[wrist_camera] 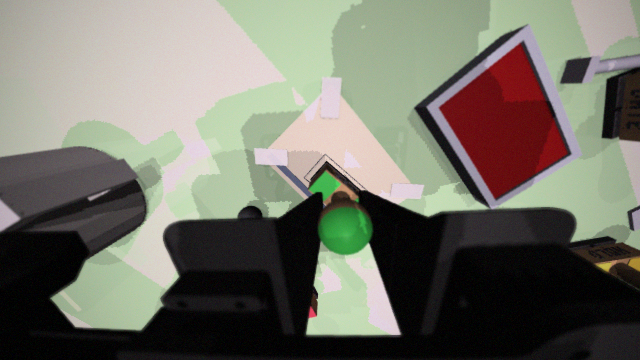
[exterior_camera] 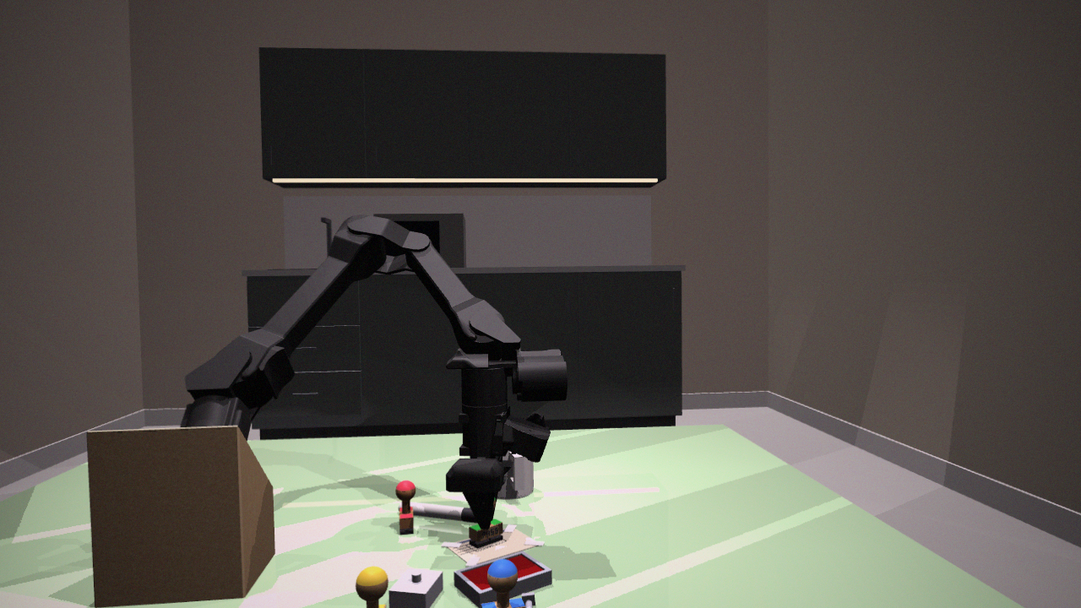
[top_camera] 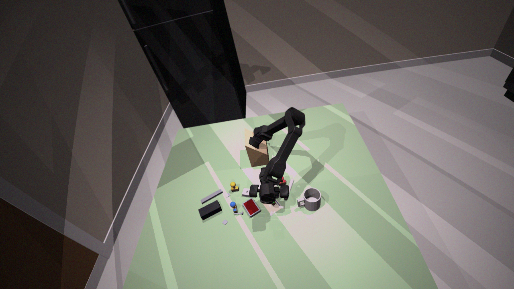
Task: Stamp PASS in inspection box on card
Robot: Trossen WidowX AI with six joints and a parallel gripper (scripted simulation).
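Note:
My gripper point(wrist_camera: 340, 198) point(exterior_camera: 483, 520) point(top_camera: 273, 201) is shut on the PASS stamp point(wrist_camera: 345, 231) point(exterior_camera: 486, 534), gripping its stem below the green knob. The stamp hangs upright with its green-topped base down on, or just over, the beige card point(wrist_camera: 345, 132) point(exterior_camera: 518, 542). The card is taped at its corners. In the wrist view the base sits within the thin black outline of the inspection box point(wrist_camera: 314, 170). I cannot see any print under it. The red ink pad point(wrist_camera: 500, 120) point(exterior_camera: 475, 577) point(top_camera: 250, 206) lies right beside the card.
A red-knobbed stamp point(exterior_camera: 405, 495), a yellow one point(exterior_camera: 372, 583) point(top_camera: 233, 185) and a blue one point(exterior_camera: 502, 572) point(top_camera: 233, 205) stand around. A grey mug point(top_camera: 311, 198), a cardboard box point(exterior_camera: 165, 513) point(top_camera: 257, 154), a black block point(top_camera: 209, 209) and a marker point(exterior_camera: 442, 512) lie nearby.

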